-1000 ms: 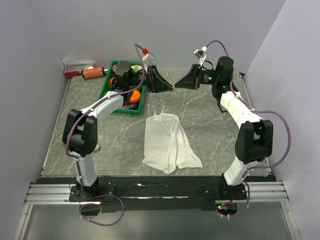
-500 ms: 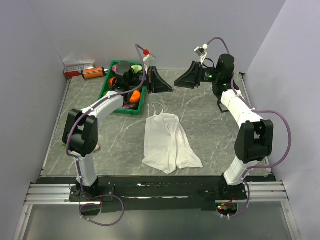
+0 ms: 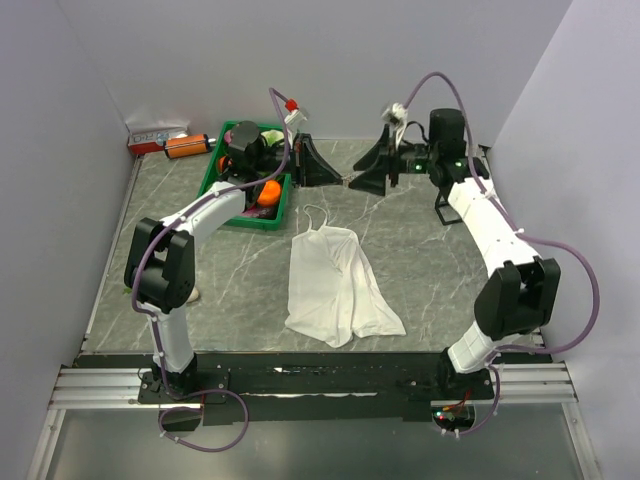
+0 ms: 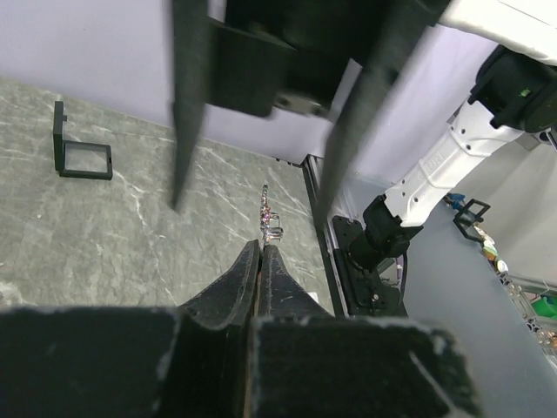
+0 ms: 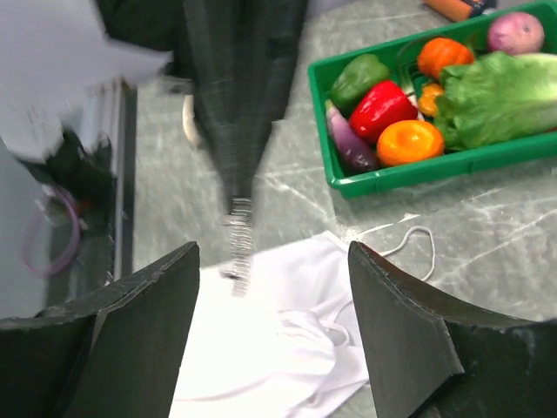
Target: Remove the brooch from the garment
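– While the garment (image 3: 335,285) lies flat mid-table, where is the brooch (image 4: 268,213)?
– Pinched aloft in the closed left gripper (image 4: 262,247); right gripper (image 5: 271,254) gapes empty. Removal appears done; next, a handover to the right gripper.

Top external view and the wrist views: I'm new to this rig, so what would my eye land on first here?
At the far side, the left claw is shut on the thin brooch, held up facing the open right claw. The white garment lies spread out in the middle, and a green tray of bright vegetables sits at the far left.
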Robot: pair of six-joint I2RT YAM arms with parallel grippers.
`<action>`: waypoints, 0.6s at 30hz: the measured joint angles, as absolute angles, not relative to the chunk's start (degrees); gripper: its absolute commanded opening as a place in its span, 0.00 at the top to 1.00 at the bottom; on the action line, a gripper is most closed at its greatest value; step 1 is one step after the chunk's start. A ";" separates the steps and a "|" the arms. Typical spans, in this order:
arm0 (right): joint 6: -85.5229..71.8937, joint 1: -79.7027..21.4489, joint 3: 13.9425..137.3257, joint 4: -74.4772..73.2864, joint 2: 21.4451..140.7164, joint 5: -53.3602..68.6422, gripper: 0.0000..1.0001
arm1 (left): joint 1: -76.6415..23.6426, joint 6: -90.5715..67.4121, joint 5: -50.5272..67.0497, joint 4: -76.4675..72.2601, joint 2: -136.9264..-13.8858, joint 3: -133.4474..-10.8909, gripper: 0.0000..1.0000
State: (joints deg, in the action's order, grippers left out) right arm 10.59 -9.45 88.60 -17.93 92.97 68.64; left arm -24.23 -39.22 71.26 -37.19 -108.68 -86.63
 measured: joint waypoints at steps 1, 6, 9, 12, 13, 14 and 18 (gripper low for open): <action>13.26 -10.39 88.05 -19.33 92.03 67.90 0.28 | -24.23 -39.18 71.29 -37.17 -108.66 -86.63 0.99; 21.52 -13.76 87.05 -24.40 88.38 66.59 0.46 | -24.23 -39.03 71.31 -37.04 -108.57 -86.61 0.99; 23.24 -13.67 87.07 -25.87 88.27 66.15 0.48 | -24.23 -38.96 71.75 -36.99 -108.49 -86.59 0.99; 24.73 -13.63 87.22 -28.42 88.31 65.95 0.51 | -24.25 -38.65 71.81 -36.95 -108.38 -86.59 0.99; 25.28 -13.63 87.44 -29.08 88.31 65.93 0.52 | -24.25 -38.63 71.96 -36.95 -108.33 -86.59 0.99; 25.63 -13.63 87.61 -29.61 88.31 65.84 0.55 | -24.25 -38.61 72.07 -36.95 -108.27 -86.59 0.99; 26.28 -13.63 88.31 -31.00 88.33 65.60 0.60 | -24.36 -38.57 72.51 -36.93 -107.94 -86.56 0.99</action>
